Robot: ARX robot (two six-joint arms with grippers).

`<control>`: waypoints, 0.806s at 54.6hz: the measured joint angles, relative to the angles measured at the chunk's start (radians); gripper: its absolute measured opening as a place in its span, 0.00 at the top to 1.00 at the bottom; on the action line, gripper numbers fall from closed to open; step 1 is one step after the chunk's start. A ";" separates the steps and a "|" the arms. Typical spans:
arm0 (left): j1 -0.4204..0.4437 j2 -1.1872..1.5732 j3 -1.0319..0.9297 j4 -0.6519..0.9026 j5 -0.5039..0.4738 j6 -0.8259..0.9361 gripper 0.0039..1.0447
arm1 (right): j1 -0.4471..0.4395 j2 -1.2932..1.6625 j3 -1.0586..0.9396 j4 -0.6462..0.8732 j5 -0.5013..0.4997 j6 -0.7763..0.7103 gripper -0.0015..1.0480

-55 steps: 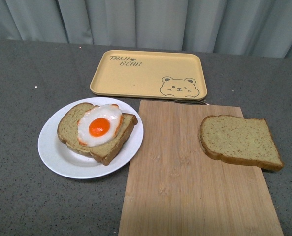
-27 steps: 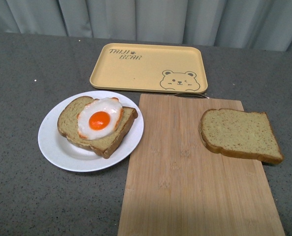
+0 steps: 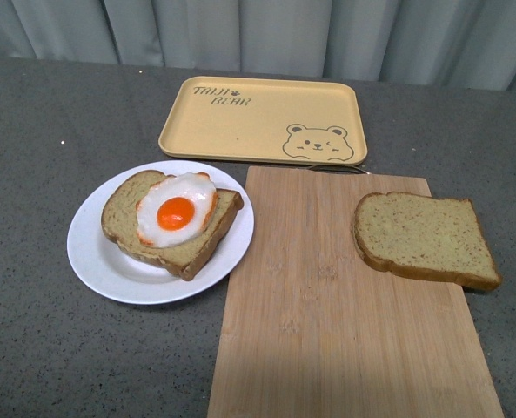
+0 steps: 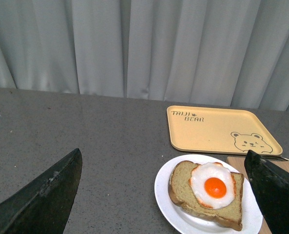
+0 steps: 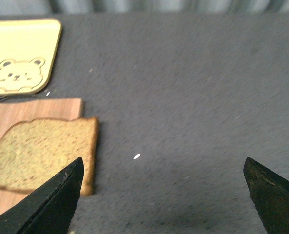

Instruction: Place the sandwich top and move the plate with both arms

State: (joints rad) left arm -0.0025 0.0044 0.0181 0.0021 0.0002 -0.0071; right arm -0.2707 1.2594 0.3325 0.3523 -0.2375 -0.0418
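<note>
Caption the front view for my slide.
Plain brown bread slice overhangs right edge of wooden cutting board; egg-topped slice on round white plate, yellow bear tray behind.

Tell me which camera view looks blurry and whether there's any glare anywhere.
Right wrist view: soft and blurred, including the sandwich top. Front view: sharp, evenly lit, no glare on the plate. Left wrist view: also sharp.

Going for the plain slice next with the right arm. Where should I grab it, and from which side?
Grip the slice by its right edge, coming from the right. It lies flat on the board, but that edge juts past the board's side, so one finger could likely slip under and one press on top. The right gripper is open.
</note>
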 joint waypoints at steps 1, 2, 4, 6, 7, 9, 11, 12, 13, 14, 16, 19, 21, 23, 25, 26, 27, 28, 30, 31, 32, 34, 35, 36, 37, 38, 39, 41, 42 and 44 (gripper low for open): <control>0.000 0.000 0.000 0.000 0.000 0.000 0.06 | -0.004 0.042 0.018 0.005 -0.020 0.011 0.09; 0.000 0.000 0.000 0.000 0.000 0.000 0.06 | -0.006 0.082 0.037 0.005 -0.041 0.023 0.09; 0.000 0.000 0.000 0.000 0.000 0.000 0.06 | -0.009 0.138 0.068 -0.004 -0.073 0.036 0.09; 0.000 0.000 0.000 0.000 0.000 0.000 0.06 | -0.010 0.211 0.111 -0.024 -0.119 0.050 0.09; 0.000 0.000 0.000 0.000 0.000 0.000 0.06 | -0.010 0.228 0.120 -0.027 -0.129 0.050 0.09; 0.000 0.000 0.000 0.000 0.000 0.000 0.06 | -0.010 0.278 0.148 -0.037 -0.157 0.053 0.09; 0.000 0.000 0.000 0.000 0.000 0.000 0.06 | -0.011 0.342 0.184 -0.055 -0.190 0.058 0.09; 0.000 0.000 0.000 0.000 0.000 0.000 0.06 | -0.011 0.356 0.193 -0.060 -0.206 0.059 0.09; 0.000 0.000 0.000 0.000 0.000 0.000 0.06 | -0.011 0.385 0.209 -0.069 -0.228 0.063 0.09; 0.000 0.000 0.000 0.000 0.000 0.000 0.06 | -0.011 0.413 0.225 -0.080 -0.251 0.065 0.09; 0.000 0.000 0.000 0.000 0.000 0.000 0.06 | -0.011 0.475 0.263 -0.112 -0.299 0.063 0.09; 0.000 0.000 0.000 0.000 0.000 0.000 0.06 | -0.011 0.532 0.303 -0.159 -0.340 0.054 0.09; 0.000 0.000 0.000 0.000 0.000 0.000 0.06 | -0.011 0.564 0.327 -0.186 -0.359 0.046 0.09; 0.000 0.000 0.000 0.000 0.000 0.000 0.06 | -0.011 0.594 0.349 -0.208 -0.369 0.042 0.09; 0.000 0.000 0.000 0.000 0.000 0.000 0.06 | -0.011 0.630 0.377 -0.225 -0.379 0.040 0.09; 0.000 0.000 0.000 0.000 0.000 0.000 0.06 | -0.011 0.639 0.384 -0.229 -0.381 0.040 0.09; 0.000 0.000 0.000 0.000 0.000 0.000 0.06 | -0.011 0.656 0.398 -0.237 -0.386 0.042 0.09; 0.000 0.000 0.000 0.000 0.000 0.000 0.06 | -0.010 0.672 0.412 -0.240 -0.396 0.045 0.09; 0.000 0.000 0.000 0.000 0.000 0.000 0.06 | -0.009 0.695 0.430 -0.241 -0.409 0.052 0.09; 0.000 0.000 0.000 0.000 0.000 0.000 0.06 | -0.008 0.709 0.441 -0.240 -0.417 0.057 0.09; 0.000 0.000 0.000 0.000 0.000 0.000 0.06 | -0.006 0.716 0.446 -0.240 -0.422 0.063 0.09; 0.000 0.000 0.000 0.000 0.000 0.000 0.06 | -0.003 0.734 0.460 -0.239 -0.436 0.076 0.09; 0.000 0.000 0.000 0.000 0.000 0.000 0.06 | 0.001 0.745 0.469 -0.239 -0.443 0.083 0.09; 0.000 0.000 0.000 0.000 0.000 0.000 0.06 | 0.006 0.756 0.476 -0.235 -0.447 0.093 0.09; 0.000 0.000 0.000 0.000 0.000 0.000 0.06 | 0.012 0.766 0.481 -0.228 -0.453 0.103 0.09; 0.000 0.000 0.000 0.000 0.000 0.000 0.06 | 0.018 0.776 0.486 -0.220 -0.458 0.112 0.09; 0.000 0.000 0.000 0.000 0.000 0.000 0.06 | 0.022 0.780 0.488 -0.217 -0.461 0.118 0.09; 0.000 0.000 0.000 0.000 0.000 0.000 0.06 | 0.033 0.793 0.494 -0.207 -0.464 0.135 0.09; 0.000 0.000 0.000 0.000 0.000 0.000 0.06 | 0.045 0.805 0.499 -0.195 -0.464 0.153 0.09; 0.000 0.000 0.000 0.000 0.000 0.000 0.06 | 0.060 0.821 0.508 -0.187 -0.462 0.170 0.10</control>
State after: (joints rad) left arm -0.0025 0.0044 0.0185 0.0021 0.0002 -0.0071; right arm -0.2104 2.0800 0.8402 0.1650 -0.6994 0.1280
